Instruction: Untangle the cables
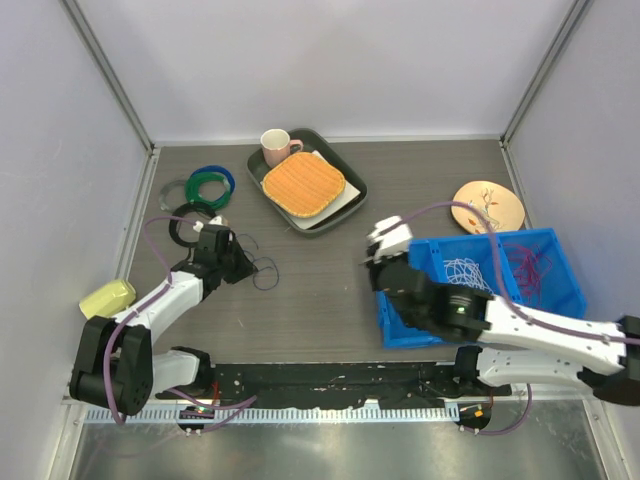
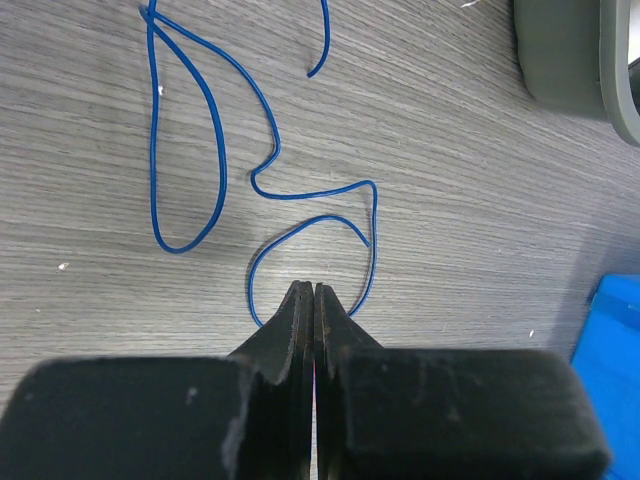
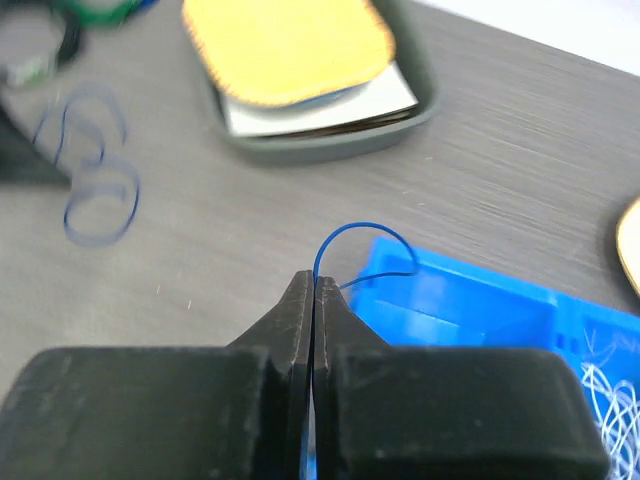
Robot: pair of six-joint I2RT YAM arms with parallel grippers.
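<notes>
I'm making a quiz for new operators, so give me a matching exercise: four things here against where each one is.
1 pink mug
2 white cables
3 looped blue cable
4 wooden plate

A in the blue bin
B loose on the table, left side
C in the grey tray
D on the table beyond the blue bin

Pairs: 1-C, 2-A, 3-B, 4-D

Grey wood-grain worktop (image 1: 320,290). Far centre: dark grey-green rectangular tray (image 1: 355,187) holding an orange woven mat (image 1: 303,183) on something flat and white, with a pink mug (image 1: 277,147) at its back-left corner. Left of tray: thick green ring coil (image 1: 192,187) overlapping a blue one (image 1: 231,180). Left edge: pale yellow-green lump (image 1: 107,297). Right: round wooden plate (image 1: 488,207), blue plastic crate (image 1: 425,255) just in front.
</notes>
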